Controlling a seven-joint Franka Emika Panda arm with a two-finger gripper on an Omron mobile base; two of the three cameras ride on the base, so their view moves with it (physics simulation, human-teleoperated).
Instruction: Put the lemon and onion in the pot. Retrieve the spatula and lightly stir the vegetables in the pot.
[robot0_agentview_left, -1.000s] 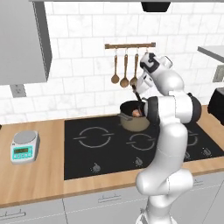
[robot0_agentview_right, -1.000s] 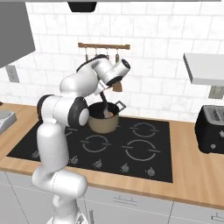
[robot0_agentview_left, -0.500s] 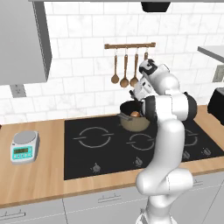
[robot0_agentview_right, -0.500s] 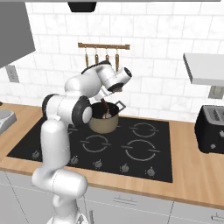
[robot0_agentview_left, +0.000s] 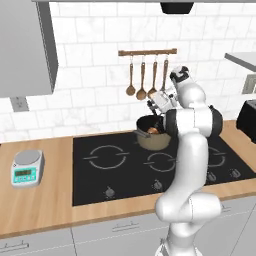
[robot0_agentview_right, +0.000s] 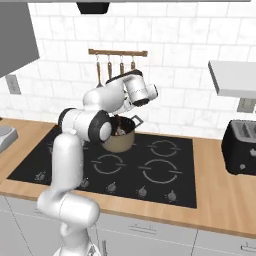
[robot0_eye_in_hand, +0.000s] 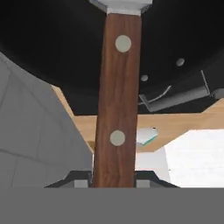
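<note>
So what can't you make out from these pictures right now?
- Spatula blade: hand view, cut off by the top edge.
- Lemon: left base view, the pot shows one orange-brown onion; the arm covers the rest.

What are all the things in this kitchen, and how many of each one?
Round tan-beige cooking pot: one, dark inside, on the back burner of the stove.
Small orange-brown onion: one, inside the pot.
Short spatula with a dark brown wooden handle: one, grey blade end at the pot's dark inside.
Black glass stove top: one, set in the wooden counter.
Long copper-brown spoons: four, hanging on the wall rail.
Small grey kitchen scale: one, teal display, on the counter left of the stove.
Black toaster: one, on the counter right of the stove.
White robot arm: one, reaching over the pot.
Gripper: one, shut on the spatula handle.
</note>
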